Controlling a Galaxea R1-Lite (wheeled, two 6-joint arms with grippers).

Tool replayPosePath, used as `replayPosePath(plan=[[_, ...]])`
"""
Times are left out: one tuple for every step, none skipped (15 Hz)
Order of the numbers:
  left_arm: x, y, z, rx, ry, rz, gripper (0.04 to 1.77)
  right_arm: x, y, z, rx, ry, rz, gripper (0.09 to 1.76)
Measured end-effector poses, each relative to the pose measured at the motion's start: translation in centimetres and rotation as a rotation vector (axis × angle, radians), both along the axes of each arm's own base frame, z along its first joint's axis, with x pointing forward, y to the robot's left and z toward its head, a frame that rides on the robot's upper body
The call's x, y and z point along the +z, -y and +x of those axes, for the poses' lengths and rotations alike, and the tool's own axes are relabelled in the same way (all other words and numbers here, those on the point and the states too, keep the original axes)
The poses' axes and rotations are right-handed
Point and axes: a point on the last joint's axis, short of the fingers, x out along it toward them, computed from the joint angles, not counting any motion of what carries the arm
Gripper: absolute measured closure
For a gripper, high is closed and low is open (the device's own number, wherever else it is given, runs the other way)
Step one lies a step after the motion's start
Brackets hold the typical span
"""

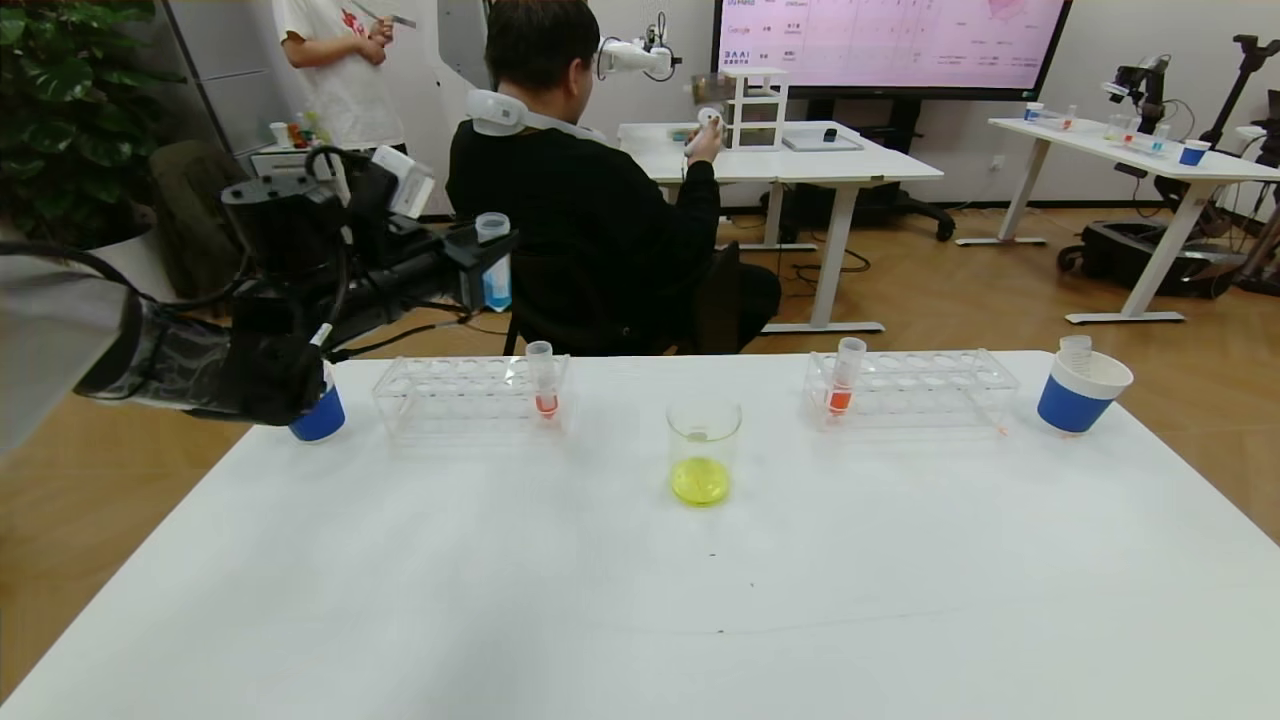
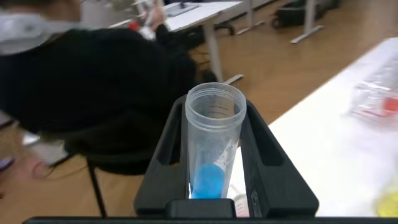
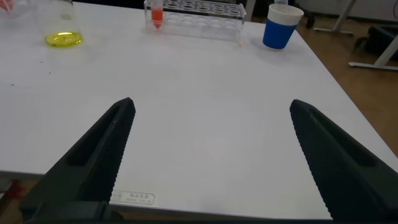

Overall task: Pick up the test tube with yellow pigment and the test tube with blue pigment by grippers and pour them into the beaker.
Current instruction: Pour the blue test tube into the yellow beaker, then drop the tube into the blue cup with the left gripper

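Your left gripper [image 1: 490, 268] pinches the test tube with blue pigment [image 1: 494, 262] upright, raised beyond the table's [image 1: 640, 600] far-left edge. The beaker [image 1: 703, 452], holding yellow liquid, stands below, well to its right. Your right gripper [image 3: 211, 155] is spread wide above bare tabletop.

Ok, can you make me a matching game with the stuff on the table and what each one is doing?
Things:
1. beaker
2. test tube with blue pigment
3. right blue paper cup
4. right tool

States:
a. held up in the left tool
b. open above the bare table
c. yellow liquid inside
d. an empty tube stands in it

Pairs: 1-c, 2-a, 3-d, 4-b
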Motion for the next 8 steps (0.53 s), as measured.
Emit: replayPosePath(plan=[[0.1,1.3,-0.1,-0.093,0.021,0.024,1.31,0.0,0.0,0.0,0.001,0.000,0.000,0.11],[0.1,2.7,-0.1,-0.168,0.036,0.039,1.31,0.0,0.0,0.0,0.000,0.000,0.000,0.11],[-0.1,4.3,-0.2,-0.226,0.049,0.053,1.31,0.0,0.0,0.0,0.001,0.000,0.000,0.11],[-0.5,5.7,-0.2,-0.262,0.078,0.084,1.31,0.0,0.0,0.0,0.000,0.000,0.000,0.11],[-0.9,6.9,-0.1,-0.296,0.114,0.121,1.31,0.0,0.0,0.0,0.000,0.000,0.000,0.11],[-1.4,8.0,0.0,-0.331,0.157,0.166,1.31,0.0,0.0,0.0,0.001,0.000,0.000,0.11],[-2.0,8.6,0.1,-0.361,0.200,0.212,1.31,0.0,0.0,0.0,0.000,0.000,0.000,0.11],[-2.7,8.8,0.4,-0.385,0.241,0.256,1.31,0.0,0.0,0.0,0.000,0.000,0.000,0.11]])
